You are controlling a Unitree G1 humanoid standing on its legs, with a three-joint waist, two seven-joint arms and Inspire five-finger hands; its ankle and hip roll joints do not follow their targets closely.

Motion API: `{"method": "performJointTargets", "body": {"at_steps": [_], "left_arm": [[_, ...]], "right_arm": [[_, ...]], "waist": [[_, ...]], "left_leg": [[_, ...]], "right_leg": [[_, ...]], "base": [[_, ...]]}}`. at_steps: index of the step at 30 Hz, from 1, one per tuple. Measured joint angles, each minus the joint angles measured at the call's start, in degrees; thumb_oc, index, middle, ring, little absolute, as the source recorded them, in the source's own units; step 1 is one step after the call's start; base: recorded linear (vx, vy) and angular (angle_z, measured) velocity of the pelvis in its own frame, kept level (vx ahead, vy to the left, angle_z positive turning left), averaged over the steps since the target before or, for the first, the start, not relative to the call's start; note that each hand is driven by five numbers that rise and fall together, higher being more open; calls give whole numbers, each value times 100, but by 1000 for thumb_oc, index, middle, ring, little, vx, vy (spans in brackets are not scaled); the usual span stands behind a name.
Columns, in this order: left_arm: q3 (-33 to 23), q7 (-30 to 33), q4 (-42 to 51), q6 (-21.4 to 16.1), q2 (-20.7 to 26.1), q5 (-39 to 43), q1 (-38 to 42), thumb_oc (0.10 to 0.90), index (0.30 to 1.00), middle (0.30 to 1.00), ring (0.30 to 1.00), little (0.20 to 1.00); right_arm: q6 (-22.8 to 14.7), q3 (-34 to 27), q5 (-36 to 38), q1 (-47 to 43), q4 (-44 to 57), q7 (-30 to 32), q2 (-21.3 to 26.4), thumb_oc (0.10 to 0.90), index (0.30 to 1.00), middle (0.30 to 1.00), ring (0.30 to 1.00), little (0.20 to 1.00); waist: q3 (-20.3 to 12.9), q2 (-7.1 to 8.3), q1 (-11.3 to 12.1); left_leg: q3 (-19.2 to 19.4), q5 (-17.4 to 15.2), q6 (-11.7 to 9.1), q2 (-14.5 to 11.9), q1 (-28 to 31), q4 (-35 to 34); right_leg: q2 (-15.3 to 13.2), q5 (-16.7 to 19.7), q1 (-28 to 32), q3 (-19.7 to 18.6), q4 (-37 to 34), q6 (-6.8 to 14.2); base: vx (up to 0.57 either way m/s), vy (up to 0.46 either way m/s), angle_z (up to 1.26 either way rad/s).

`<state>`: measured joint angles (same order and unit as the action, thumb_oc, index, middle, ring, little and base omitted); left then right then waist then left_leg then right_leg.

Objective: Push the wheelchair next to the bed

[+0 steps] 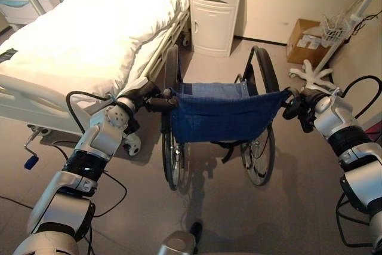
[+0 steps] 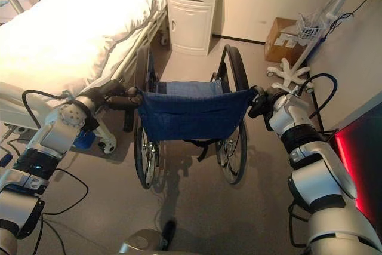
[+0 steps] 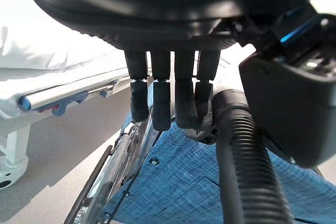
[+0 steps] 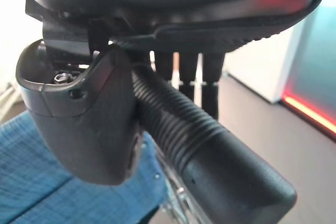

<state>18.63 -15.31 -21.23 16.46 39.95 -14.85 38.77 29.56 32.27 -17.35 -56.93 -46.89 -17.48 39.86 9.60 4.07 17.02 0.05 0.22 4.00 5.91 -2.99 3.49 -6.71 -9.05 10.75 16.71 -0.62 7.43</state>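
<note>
The left hand [image 1: 145,95] is closed around the left push handle [image 3: 247,156] of the wheelchair [image 1: 222,114]; in its wrist view the fingers [image 3: 160,103] curl over the ribbed black grip and the thumb stands on the other side of it. The right hand [image 2: 261,101] is closed in the same way on the right push handle [image 4: 210,150], with the thumb [image 4: 84,124] pressed against the grip and the fingers behind it. Between the two hands hangs the blue cloth backrest [image 1: 224,114] of the wheelchair, and below it are the two big wheels [image 1: 261,153] on the grey floor. The wheelchair stands just beside the bed [image 1: 89,34], near its lower corner, with its left wheel close to the bed rail [image 1: 36,91] and facing away from the robot. Beyond the wheelchair a white bedside cabinet [image 1: 215,13] stands against the wall at the head of the bed. To the right of it, a cardboard box [image 1: 304,41] lies on the floor next to the white wheeled foot of a stand [image 1: 313,76].
</note>
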Motion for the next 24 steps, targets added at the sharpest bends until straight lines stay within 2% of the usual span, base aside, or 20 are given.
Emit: {"method": "performJointTargets", "body": {"at_steps": [5,6,8,9,11,12,13,14,15,17,19,22,23,24], "left_arm": [[-51,194,-9,-7,-183,-1,-72,400,300,300,300,300],[-32,247,-36,-7,-261,-4,-81,400,300,300,300,300],[101,334,-113,-8,-369,-9,-66,400,300,300,300,300],[167,375,-127,-11,-418,-15,-73,400,300,300,300,300],[237,372,-149,-29,-438,-19,-162,400,300,300,300,300],[227,386,-150,-52,-438,-21,-262,400,300,300,300,300],[230,362,-191,-52,-421,-45,-308,400,300,300,300,300],[240,336,-287,-56,-438,-60,-325,400,300,300,300,300],[232,324,-333,-59,-436,-64,-333,400,300,300,300,300],[217,274,-428,-97,-386,-65,-328,400,300,300,300,300],[147,228,-433,-170,-321,-65,-372,400,300,300,300,300],[106,186,-451,-266,-205,-66,-393,400,300,300,300,300],[91,187,-493,-301,-217,-66,-389,400,300,300,300,300],[99,234,-550,-302,-299,-70,-327,400,300,300,300,300]], "right_arm": [[0,4,-3,34,-29,23,59,400,300,300,300,300],[-1,2,-2,94,-28,58,89,400,300,300,300,300],[-12,-9,3,259,-29,110,142,400,300,300,300,300],[-14,-13,37,406,-25,123,156,400,300,300,300,300],[-17,-9,61,549,-16,132,145,400,300,300,300,300],[-22,4,60,581,1,133,110,400,300,300,300,300],[-30,6,60,579,3,130,82,400,300,300,300,300],[-30,35,60,582,3,116,62,400,300,300,300,300],[-30,38,59,581,4,114,39,400,300,300,300,300],[-27,57,59,569,4,55,-17,400,300,300,300,300],[-25,51,60,554,19,7,-54,400,300,300,300,300],[35,39,58,541,150,-122,-59,400,300,300,300,300],[128,44,56,538,244,-166,-41,400,300,300,300,300],[138,45,52,513,302,-180,52,400,300,300,300,300]], "waist": [[-57,-105,19],[-88,-182,2],[-101,-255,-62],[-106,-262,-160],[-132,-301,-325],[-144,-380,-363],[-137,-476,-429],[-145,-533,-515],[-145,-544,-583],[-133,-472,-676],[-114,-416,-706],[-124,-238,-867],[-187,-141,-873],[-190,-233,-957]], "left_leg": [[2,-106,98,-68,94,0],[-8,-135,131,-117,133,-15],[-153,-160,172,-195,257,-38],[-371,-223,205,-169,427,-85],[-615,-236,276,-133,638,-143],[-716,-356,365,-116,752,-122],[-816,-354,333,-115,829,-70],[-1003,-436,322,-67,894,-25],[-1073,-462,312,-51,924,3],[-1270,-694,249,-35,979,49],[-1422,-894,195,-43,986,260],[-1897,-1288,-27,-45,989,631],[-2085,-1436,-141,-100,1007,710],[-2205,-1555,-264,-308,980,786]], "right_leg": [[6,-2,-126,-44,456,6],[23,-11,-266,-66,868,36],[-50,-149,-570,-188,1827,225],[-156,-121,-917,-368,2828,234],[-380,-179,-1393,-382,3565,156],[-491,-169,-1710,-383,3429,167],[-539,-123,-1888,-372,2971,167],[-640,-32,-2154,-374,2564,318],[-688,90,-2262,-376,2259,391],[-750,600,-2553,-376,938,516],[-724,668,-2612,-382,330,584],[-744,642,-2505,-680,467,541],[-705,837,-2445,-735,663,466],[-599,882,-2485,-689,990,461]], "base": [[159,124,1],[177,69,12],[339,13,31],[325,-44,39],[361,-135,33],[485,-227,19],[421,-201,21],[441,-216,37],[490,-228,54],[557,-259,47],[430,-224,42],[426,-282,86],[458,-312,100],[497,-316,128]]}}
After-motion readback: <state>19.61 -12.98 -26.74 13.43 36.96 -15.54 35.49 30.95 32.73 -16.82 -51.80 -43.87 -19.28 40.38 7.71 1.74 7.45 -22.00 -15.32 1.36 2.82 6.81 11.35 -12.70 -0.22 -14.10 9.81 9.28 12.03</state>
